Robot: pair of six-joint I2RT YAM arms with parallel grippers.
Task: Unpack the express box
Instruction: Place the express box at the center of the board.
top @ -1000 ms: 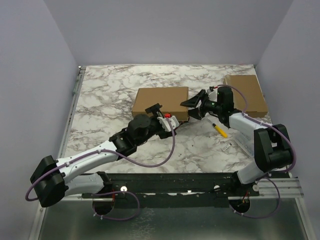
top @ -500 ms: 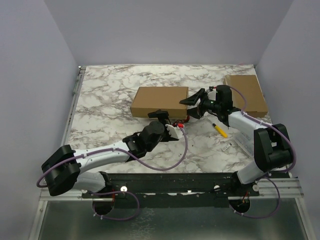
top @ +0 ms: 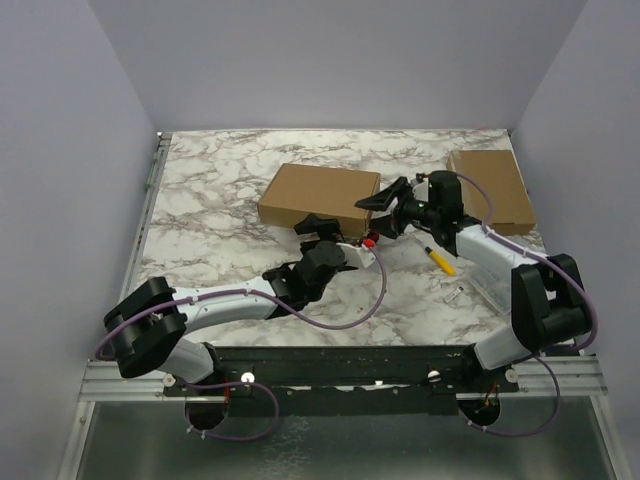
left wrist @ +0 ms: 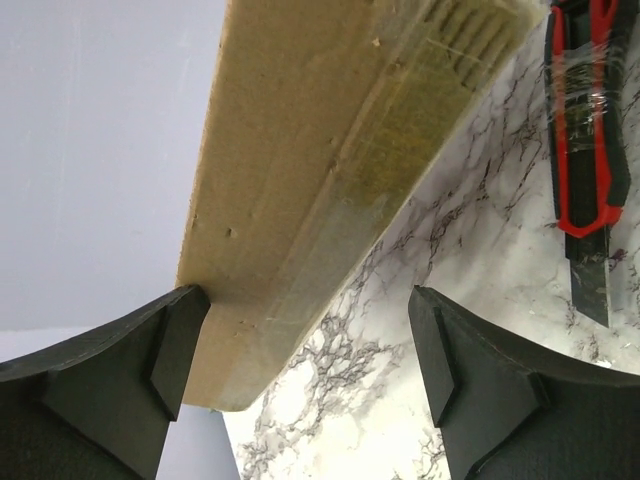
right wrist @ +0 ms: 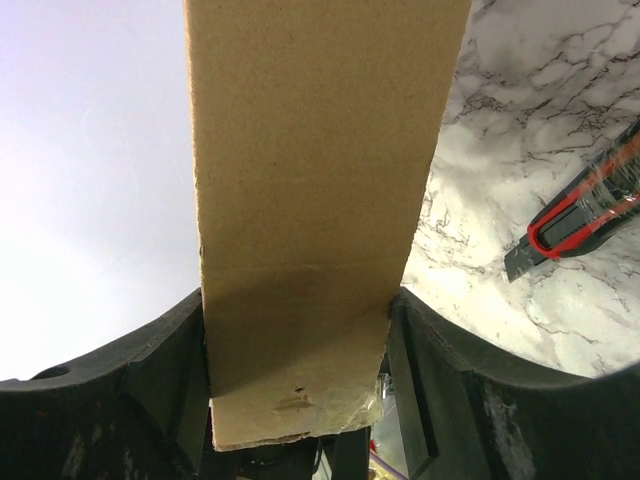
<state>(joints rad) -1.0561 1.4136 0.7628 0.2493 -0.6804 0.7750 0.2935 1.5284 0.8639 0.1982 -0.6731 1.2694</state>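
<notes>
Cardboard, stiff and likely light, the express box (top: 318, 192) is held up over mid-table, best held by its thin edges: the right gripper (right wrist: 297, 340) clamps its right end, while the left gripper (left wrist: 310, 340) stands with its 2 fingers apart at the near edge.

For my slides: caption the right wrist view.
Right gripper clamps one end of the cardboard box; a utility knife lies nearby on the marble table.

The express box (top: 318, 195) is held up over the middle of the table (top: 220, 200), toward the far side. A knife (left wrist: 583, 130) lies just beside its near right corner; a second box (top: 490, 185) sits at the far right.
</notes>
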